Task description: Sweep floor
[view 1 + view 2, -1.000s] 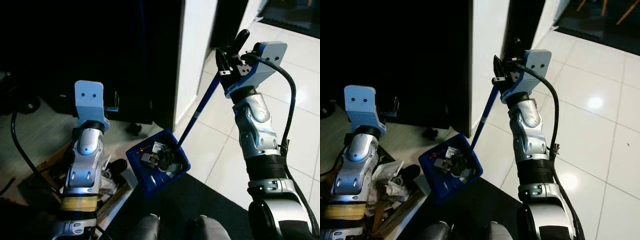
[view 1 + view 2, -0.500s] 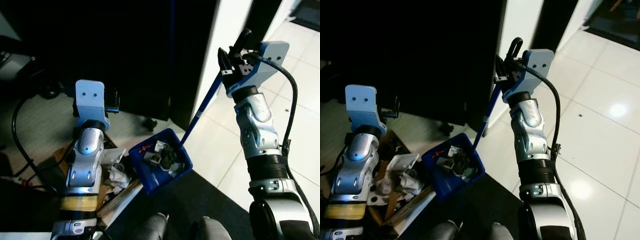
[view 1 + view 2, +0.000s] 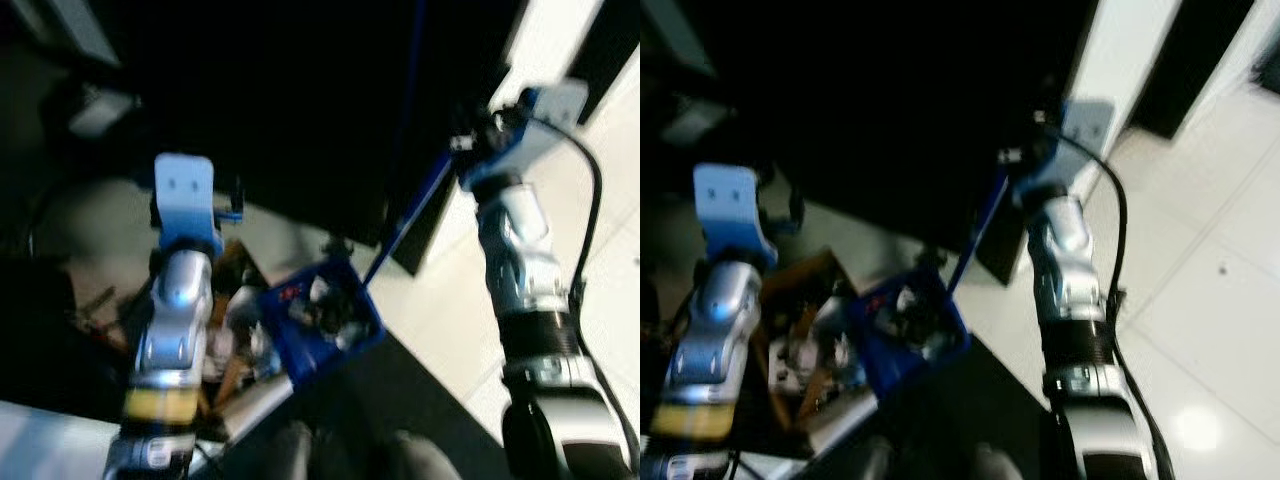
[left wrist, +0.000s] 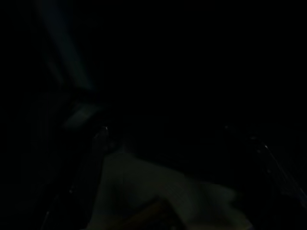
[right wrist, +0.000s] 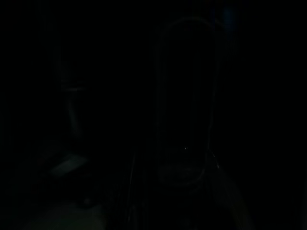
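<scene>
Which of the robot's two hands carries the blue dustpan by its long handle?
The right hand, raised high, grips the top of the handle, and the blue dustpan, loaded with debris, hangs below it. The left hand is raised beside the dustpan, apart from it.

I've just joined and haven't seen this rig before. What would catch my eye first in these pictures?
First, the blue dustpan, hanging in the middle between the two arms and loaded with dark and pale bits of rubbish. Its long blue handle slants up to the right gripper, raised high on the right before a black doorway. Under the left arm, a cardboard box on the floor holds crumpled paper. The head views are blurred.
</scene>
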Tool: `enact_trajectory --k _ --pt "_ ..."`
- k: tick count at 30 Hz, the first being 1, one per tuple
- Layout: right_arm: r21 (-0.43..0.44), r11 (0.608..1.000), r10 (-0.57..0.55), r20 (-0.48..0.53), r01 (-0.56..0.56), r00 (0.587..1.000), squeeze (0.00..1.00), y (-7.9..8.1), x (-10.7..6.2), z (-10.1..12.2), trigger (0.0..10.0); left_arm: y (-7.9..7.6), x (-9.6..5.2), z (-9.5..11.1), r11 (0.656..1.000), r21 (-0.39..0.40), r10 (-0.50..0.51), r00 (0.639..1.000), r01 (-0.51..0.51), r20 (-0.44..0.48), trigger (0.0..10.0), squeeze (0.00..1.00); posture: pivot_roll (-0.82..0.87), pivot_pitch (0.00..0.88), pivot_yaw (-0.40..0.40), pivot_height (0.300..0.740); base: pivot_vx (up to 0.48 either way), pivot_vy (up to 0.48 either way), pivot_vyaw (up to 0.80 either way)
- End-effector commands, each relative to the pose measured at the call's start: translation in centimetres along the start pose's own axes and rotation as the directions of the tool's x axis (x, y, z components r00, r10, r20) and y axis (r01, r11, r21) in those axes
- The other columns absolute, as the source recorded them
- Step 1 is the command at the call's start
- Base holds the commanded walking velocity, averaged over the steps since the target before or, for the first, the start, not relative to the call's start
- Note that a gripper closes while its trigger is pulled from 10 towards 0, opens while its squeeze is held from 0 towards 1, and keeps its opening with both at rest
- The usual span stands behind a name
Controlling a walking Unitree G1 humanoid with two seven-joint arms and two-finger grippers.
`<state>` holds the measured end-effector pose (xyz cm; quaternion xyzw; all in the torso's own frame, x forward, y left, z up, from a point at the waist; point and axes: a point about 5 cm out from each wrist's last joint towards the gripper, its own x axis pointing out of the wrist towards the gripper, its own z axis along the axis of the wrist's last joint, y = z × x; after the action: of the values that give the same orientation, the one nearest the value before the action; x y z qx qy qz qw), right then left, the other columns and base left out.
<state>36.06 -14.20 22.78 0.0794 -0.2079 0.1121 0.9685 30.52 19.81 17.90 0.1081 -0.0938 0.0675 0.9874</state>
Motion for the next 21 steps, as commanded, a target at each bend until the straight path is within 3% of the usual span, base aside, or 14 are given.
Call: enact_trajectory --k 1,21 --pt "0.013 1.0 -0.001 0.057 0.0 0.998 0.0 0.09 0.27 0.99 10.0 -0.19 -0.26 -0.49 1.0 0.01 -0.008 1.0 0.008 -0.022 10.0 0.0 0.03 0.067 0.0 0.74 0.0 0.0 0.79" --pt "0.005 1.0 -0.011 0.066 0.011 0.998 0.0 -0.21 0.34 1.25 10.0 -0.28 -0.26 -0.6 1.0 0.01 -0.01 1.0 0.01 -0.03 10.0 0.0 0.03 0.074 0.0 0.74 0.0 0.0 0.79"
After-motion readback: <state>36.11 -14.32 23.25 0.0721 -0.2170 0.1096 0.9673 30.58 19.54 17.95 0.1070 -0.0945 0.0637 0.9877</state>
